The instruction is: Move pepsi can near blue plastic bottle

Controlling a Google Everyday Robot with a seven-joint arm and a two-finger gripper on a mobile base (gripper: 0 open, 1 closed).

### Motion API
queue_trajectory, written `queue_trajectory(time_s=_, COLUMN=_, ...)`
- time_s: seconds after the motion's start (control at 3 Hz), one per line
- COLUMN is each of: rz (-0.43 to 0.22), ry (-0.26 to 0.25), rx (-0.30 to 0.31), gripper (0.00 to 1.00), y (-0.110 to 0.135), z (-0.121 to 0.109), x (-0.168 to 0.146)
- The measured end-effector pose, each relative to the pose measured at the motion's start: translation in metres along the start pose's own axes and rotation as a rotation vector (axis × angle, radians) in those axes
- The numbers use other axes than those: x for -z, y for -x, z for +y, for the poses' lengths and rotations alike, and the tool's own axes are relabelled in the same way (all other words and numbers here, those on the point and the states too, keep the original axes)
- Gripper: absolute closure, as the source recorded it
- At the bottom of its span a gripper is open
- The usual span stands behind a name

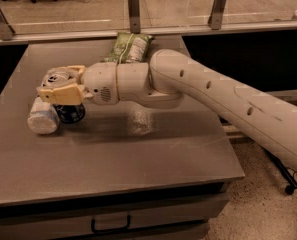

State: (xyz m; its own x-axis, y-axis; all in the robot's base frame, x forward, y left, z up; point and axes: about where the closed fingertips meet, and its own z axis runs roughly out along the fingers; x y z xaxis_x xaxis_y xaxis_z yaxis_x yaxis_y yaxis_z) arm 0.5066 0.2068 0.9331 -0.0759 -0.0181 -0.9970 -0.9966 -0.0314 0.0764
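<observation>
- A green snack bag (129, 46) is laid flat at the back edge of the grey counter (138, 156).
- A drawer with a dark handle (110, 225) is set below the counter top.
- Metal posts (133, 9) are mounted behind.

Gripper (57, 82) around can (71, 113), right of bottle (42, 119)

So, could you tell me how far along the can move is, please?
Done: the small dark blue pepsi can is right beside the lying pale-blue plastic bottle. In hand: the gripper is right at the can. Left: likely just clearing the gripper away.
</observation>
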Motion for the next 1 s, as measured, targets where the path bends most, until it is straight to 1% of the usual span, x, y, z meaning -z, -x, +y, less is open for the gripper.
queue_trajectory(time_s=0.33, rz=0.003, ry=-0.006, rx=-0.003, gripper=0.35, y=-0.008, z=0.0, x=0.0)
queue_trajectory(time_s=0.67, rz=0.014, ry=-0.013, rx=-0.002, gripper=0.13, y=-0.015, z=-0.001, x=0.004)
queue_trajectory(time_s=1.0, rz=0.025, ry=-0.031, rx=-0.011, gripper=0.0, y=-0.022, z=-0.003, x=0.012)
